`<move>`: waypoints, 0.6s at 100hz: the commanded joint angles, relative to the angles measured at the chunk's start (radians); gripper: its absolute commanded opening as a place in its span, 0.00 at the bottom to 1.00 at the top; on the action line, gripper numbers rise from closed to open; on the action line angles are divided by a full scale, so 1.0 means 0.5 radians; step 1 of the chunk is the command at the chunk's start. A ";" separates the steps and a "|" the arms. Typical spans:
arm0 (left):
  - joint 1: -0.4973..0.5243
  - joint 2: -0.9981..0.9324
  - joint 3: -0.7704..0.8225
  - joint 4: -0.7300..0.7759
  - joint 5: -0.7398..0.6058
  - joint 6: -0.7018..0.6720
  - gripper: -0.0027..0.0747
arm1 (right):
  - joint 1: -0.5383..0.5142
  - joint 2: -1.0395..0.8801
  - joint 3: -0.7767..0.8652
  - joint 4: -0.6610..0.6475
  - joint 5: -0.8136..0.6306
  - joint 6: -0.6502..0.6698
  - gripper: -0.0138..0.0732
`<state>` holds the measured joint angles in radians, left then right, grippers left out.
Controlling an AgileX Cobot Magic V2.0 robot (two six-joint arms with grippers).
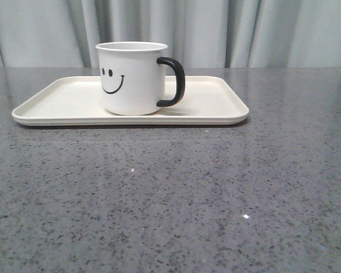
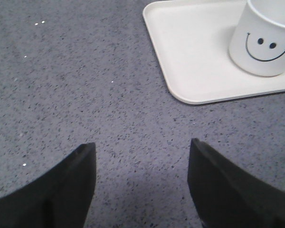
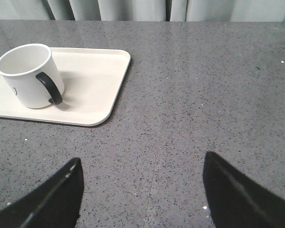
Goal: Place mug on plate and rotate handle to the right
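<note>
The white mug (image 1: 133, 78) with a black smiley face stands upright on the cream plate (image 1: 57, 99), left of the plate's middle. Its black handle (image 1: 174, 82) points right in the front view. The left wrist view shows the mug (image 2: 265, 40) and the plate's corner (image 2: 190, 52) ahead of my left gripper (image 2: 142, 148), which is open over bare table, well short of the plate. My right gripper (image 3: 141, 161) is also open over bare table, with the mug (image 3: 27, 75), its handle (image 3: 50, 88) and the plate (image 3: 95, 85) some way off. Neither gripper appears in the front view.
A grey speckled stone tabletop (image 1: 176, 193) runs under everything. Pale curtains (image 1: 227, 31) hang behind the table's far edge.
</note>
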<state>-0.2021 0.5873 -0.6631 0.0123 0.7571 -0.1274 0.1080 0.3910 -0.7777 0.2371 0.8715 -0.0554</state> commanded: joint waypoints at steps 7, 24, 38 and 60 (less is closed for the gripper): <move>0.073 -0.113 0.053 0.033 -0.153 -0.018 0.58 | 0.002 0.038 -0.058 0.017 -0.140 -0.010 0.77; 0.079 -0.123 0.075 0.048 -0.158 -0.018 0.58 | 0.002 0.140 -0.062 0.284 -0.138 -0.243 0.77; 0.079 -0.123 0.075 0.052 -0.163 -0.018 0.58 | 0.002 0.316 -0.105 0.723 -0.152 -0.628 0.77; 0.079 -0.123 0.075 0.056 -0.167 -0.018 0.58 | 0.002 0.726 -0.389 0.918 -0.156 -0.863 0.77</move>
<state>-0.1635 0.5230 -0.5998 0.0372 0.7499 -0.1295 0.1080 0.6778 -0.8892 0.6439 0.8633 -0.4457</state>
